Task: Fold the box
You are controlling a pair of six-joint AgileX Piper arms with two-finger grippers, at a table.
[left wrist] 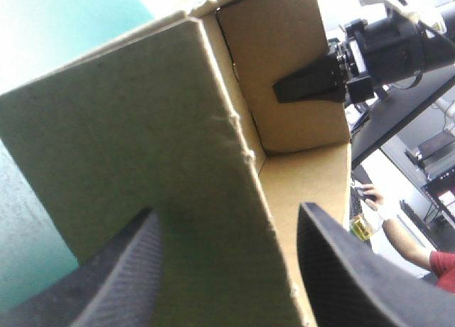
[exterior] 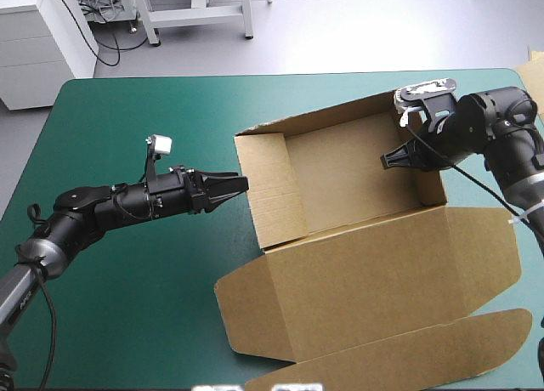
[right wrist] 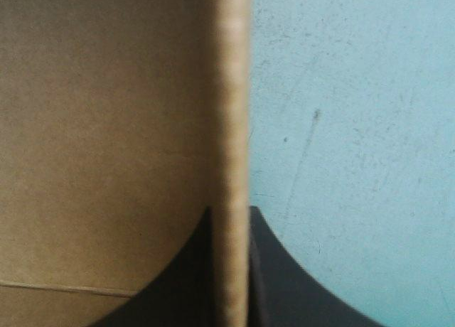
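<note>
The brown box [exterior: 340, 174] stands as an open tray at the table's middle right, its lid [exterior: 374, 297] lying flat toward the front edge. My left gripper [exterior: 241, 185] is at the tray's left wall, open. In the left wrist view that wall [left wrist: 142, 135] rises between the spread fingers of the left gripper [left wrist: 227, 270], both fingers still outside. My right gripper [exterior: 389, 160] reaches into the tray at its right wall and also shows across the tray [left wrist: 284, 91]. Up close, the right gripper [right wrist: 229, 224] is shut on the wall's upper edge [right wrist: 231, 92].
Bare teal-green cover [exterior: 144, 102] lies to the left of the box and beyond it. The lid's rounded front flap [exterior: 399, 353] reaches close to the table's front edge. The right arm [exterior: 510, 144] hangs over the table's right side.
</note>
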